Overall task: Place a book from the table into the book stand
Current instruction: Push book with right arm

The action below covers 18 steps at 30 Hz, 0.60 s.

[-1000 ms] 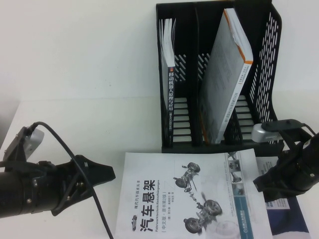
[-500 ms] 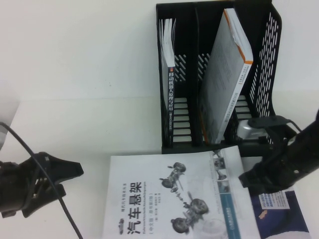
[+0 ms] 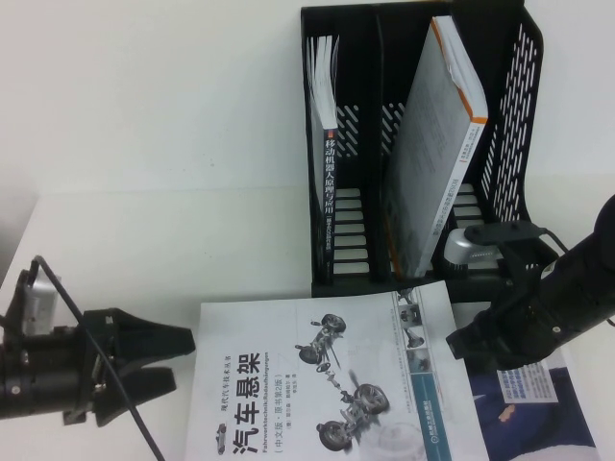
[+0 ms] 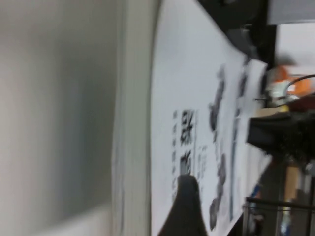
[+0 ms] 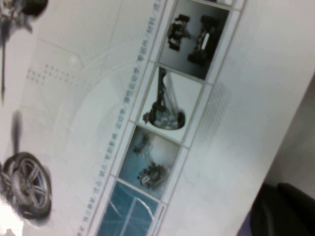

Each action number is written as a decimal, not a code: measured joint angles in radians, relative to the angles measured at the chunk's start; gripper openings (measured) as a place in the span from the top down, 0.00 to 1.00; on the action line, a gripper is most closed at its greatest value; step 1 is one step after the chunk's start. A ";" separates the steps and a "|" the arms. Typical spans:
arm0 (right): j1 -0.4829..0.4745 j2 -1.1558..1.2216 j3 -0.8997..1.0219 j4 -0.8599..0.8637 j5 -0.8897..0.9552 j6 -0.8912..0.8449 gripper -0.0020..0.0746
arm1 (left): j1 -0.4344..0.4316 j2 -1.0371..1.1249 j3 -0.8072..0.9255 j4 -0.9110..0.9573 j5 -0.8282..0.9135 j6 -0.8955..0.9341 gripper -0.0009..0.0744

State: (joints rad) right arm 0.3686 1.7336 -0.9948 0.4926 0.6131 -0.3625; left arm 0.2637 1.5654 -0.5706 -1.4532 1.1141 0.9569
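Note:
The book [image 3: 317, 384], white with a black title and a grey suspension picture, lies flat on the table [image 3: 144, 192] at the front centre. My left gripper [image 3: 184, 360] is open, level with the book's left edge and pointing at it. In the left wrist view one of its fingers [image 4: 186, 206] lies over the cover [image 4: 197, 98]. My right gripper [image 3: 459, 344] rests at the book's right edge, just right of the picture strip [image 5: 162, 108]. The black book stand [image 3: 519, 115] stands behind the book.
A black-spined book [image 3: 327, 192] stands in the stand's left slot. A white book with an orange edge [image 3: 437, 163] leans across the other slots. A book showing a man in a blue suit [image 3: 538, 413] lies under the task book's right side.
The book has slid left. My right gripper moved left with its edge. My left gripper drew back, then came right to the book's left edge.

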 joint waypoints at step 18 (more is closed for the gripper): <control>0.000 0.000 0.000 0.006 0.000 -0.027 0.97 | 0.005 0.186 -0.131 0.039 0.029 0.115 0.27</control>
State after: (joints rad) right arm 0.3686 1.7336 -0.9948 0.4985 0.6131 -0.3890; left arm 0.2682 1.7517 -0.7019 -1.4146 1.1427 1.0719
